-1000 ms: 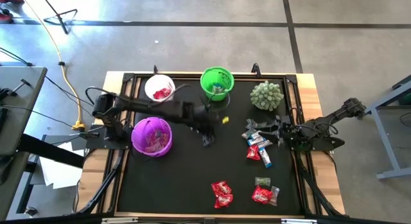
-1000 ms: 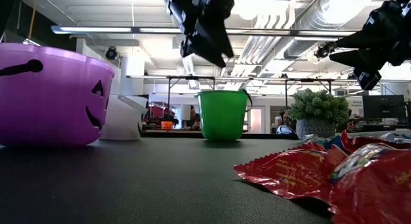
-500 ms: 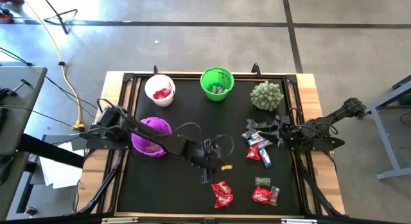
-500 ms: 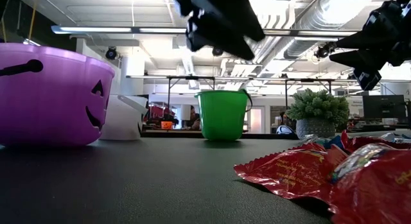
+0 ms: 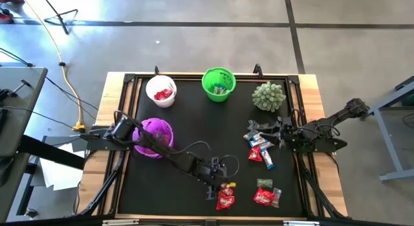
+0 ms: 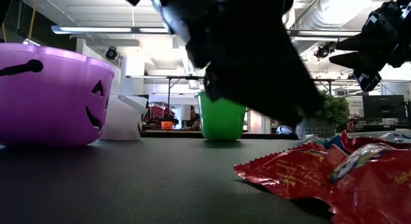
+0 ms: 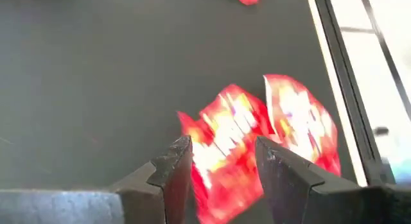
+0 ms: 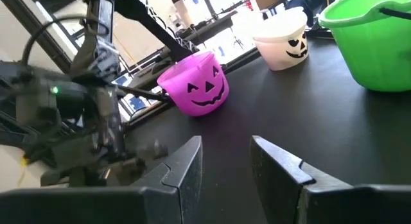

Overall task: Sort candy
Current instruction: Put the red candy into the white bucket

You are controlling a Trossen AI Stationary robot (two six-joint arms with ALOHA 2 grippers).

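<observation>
left gripper jaws apart, empty, poised right over the red candy pair at the mat's near edge. drop straight, straddle one wrapper only, close on its middle, not the crimped end. white bucket already holds red, likely the target. right gripper parted, empty, waiting over the mixed candy pile.

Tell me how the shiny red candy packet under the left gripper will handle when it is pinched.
The shiny red candy packet looks like thin crinkled foil, so it will probably flex and crumple rather than stay stiff. Its glossy wrapper may slip between the open left gripper fingers. It lies flat against a second red packet, so it probably won't roll, though pinching may nudge that neighbour.
</observation>
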